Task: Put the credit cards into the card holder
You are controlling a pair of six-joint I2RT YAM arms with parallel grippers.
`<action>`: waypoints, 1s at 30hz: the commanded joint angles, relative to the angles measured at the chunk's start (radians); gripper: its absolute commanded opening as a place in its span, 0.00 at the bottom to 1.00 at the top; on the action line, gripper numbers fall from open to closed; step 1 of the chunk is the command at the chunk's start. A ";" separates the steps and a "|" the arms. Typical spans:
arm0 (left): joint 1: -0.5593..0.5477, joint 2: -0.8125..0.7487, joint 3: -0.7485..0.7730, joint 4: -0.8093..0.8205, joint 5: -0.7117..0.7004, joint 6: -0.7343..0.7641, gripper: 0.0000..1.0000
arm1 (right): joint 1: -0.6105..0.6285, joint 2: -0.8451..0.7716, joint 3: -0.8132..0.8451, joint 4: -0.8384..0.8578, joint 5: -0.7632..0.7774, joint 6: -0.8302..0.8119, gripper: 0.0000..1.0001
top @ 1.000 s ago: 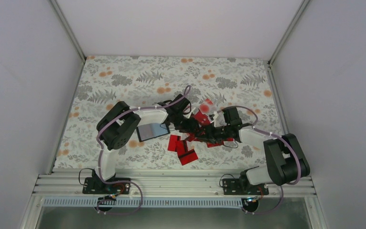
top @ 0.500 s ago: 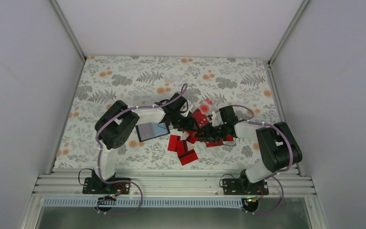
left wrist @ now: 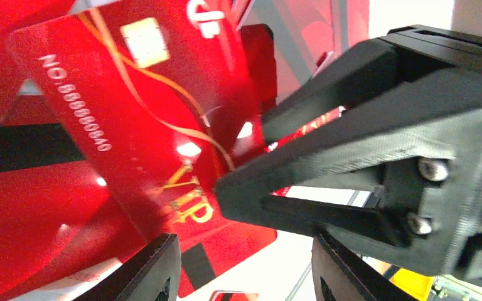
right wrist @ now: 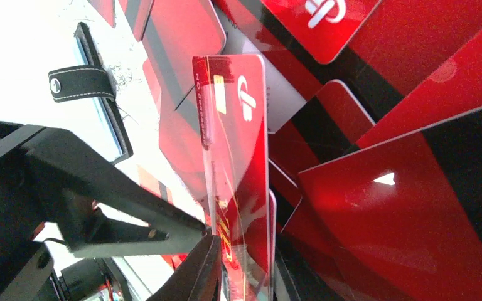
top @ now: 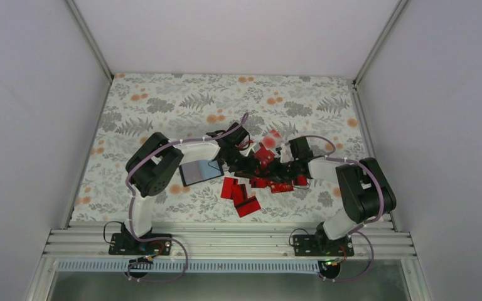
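Several red credit cards point(top: 246, 199) lie in a loose pile at the table's middle. The card holder point(top: 199, 170) lies open to their left, grey-blue inside; its snap tab point(right wrist: 80, 85) shows in the right wrist view. My right gripper point(right wrist: 245, 271) is closing on one credit card point(right wrist: 241, 144), which stands on edge above the pile. In the left wrist view this same card point(left wrist: 132, 125) shows gold VIP lettering, with the right gripper's black fingers point(left wrist: 351, 157) closing around its edge. My left gripper point(left wrist: 245, 254) is open right beside it, its fingers on either side of the card's lower corner and apart from it.
Both grippers point(top: 257, 167) meet tip to tip over the pile. More cards point(top: 268, 145) lie behind them, some showing black stripes. The floral tablecloth point(top: 163, 106) runs to white walls on three sides.
The right arm has swung left and its jaws have narrowed onto the upright card. The left gripper has barely moved and stays open.
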 commanded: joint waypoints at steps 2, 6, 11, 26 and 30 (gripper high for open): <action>-0.020 0.003 0.078 -0.106 0.030 0.025 0.53 | 0.000 0.013 0.030 0.058 0.010 0.010 0.18; -0.022 0.002 0.079 -0.086 0.039 0.021 0.53 | 0.000 0.023 0.025 0.063 -0.002 0.010 0.14; -0.021 -0.004 0.065 -0.043 0.039 0.007 0.53 | 0.000 0.022 0.002 0.106 -0.047 0.025 0.08; 0.026 -0.296 -0.028 -0.117 -0.284 0.037 0.58 | -0.003 -0.091 0.025 0.036 -0.074 0.012 0.04; 0.072 -0.424 -0.128 -0.075 -0.305 0.031 0.65 | -0.004 -0.139 0.081 -0.021 -0.086 0.006 0.04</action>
